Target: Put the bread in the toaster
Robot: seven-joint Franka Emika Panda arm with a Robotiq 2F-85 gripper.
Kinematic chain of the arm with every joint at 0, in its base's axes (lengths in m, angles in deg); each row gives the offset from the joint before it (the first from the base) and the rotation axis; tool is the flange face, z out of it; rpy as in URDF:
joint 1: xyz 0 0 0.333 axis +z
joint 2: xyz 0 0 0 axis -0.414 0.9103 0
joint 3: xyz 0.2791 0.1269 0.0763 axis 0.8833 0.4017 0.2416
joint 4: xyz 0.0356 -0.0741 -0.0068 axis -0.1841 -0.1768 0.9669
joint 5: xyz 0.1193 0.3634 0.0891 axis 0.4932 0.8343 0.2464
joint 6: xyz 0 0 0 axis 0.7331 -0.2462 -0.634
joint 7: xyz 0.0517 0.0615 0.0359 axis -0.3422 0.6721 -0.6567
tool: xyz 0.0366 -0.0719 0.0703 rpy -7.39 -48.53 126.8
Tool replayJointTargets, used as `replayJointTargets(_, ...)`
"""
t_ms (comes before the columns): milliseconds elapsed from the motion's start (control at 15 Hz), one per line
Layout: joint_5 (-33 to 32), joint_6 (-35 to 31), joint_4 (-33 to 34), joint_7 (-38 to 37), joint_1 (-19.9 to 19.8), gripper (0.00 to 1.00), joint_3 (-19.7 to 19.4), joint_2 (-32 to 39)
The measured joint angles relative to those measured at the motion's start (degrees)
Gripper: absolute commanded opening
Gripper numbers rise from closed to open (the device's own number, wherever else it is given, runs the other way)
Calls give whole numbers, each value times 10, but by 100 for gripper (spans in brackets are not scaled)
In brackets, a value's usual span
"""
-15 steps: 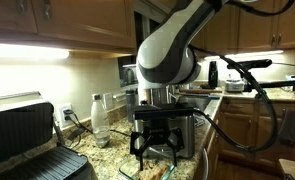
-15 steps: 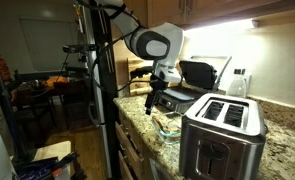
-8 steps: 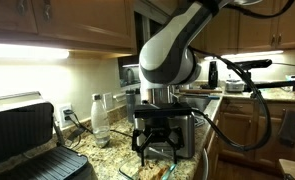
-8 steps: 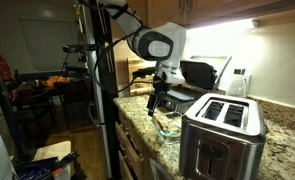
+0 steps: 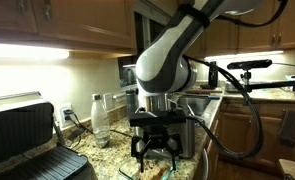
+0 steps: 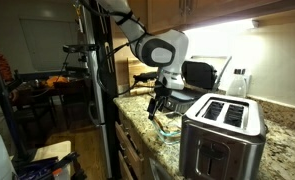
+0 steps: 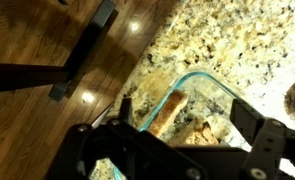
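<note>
Claw: the claw (image 5: 154, 150) hangs fingers-down from the white arm. Its jaws are spread wide and released, with nothing between them.
Claw in the wrist view: the two dark fingers (image 7: 267, 140) frame the lower edge, one at each side, with the dish showing between them.
Bread: the bread (image 7: 167, 112) is a tan slice lying inside a glass dish, straight below the released claw and not touched by it. Another brownish piece lies just beside it, too blurred to identify.
Glass dish: the glass dish (image 7: 202, 82) is clear with a greenish rim and sits on the surface close to its front edge. In an exterior view it lies between the toaster and the arm.
Toaster: the toaster (image 6: 223, 135) is boxy brushed steel and stands upright on the surface with its two slots facing up. It is beside the dish but apart from it, and clear of the claw.
Surface: the surface (image 7: 232, 40) is speckled granite, pale with dark flecks.
Contact grill: the contact grill (image 5: 22, 135) is black and silver with its lid raised, and stands well apart from the dish.
Bottle: the bottle (image 5: 99, 118) is clear with a white cap and stands upright near the wall.
Floor: the floor (image 7: 37, 40) is glossy wood, and a dark tripod leg (image 7: 82, 55) stands on it beside the surface's edge.
</note>
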Motion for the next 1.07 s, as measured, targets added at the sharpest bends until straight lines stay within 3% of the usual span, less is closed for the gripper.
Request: replayJointTargets(1067,1,-10,3,-34,0,100,-5,19)
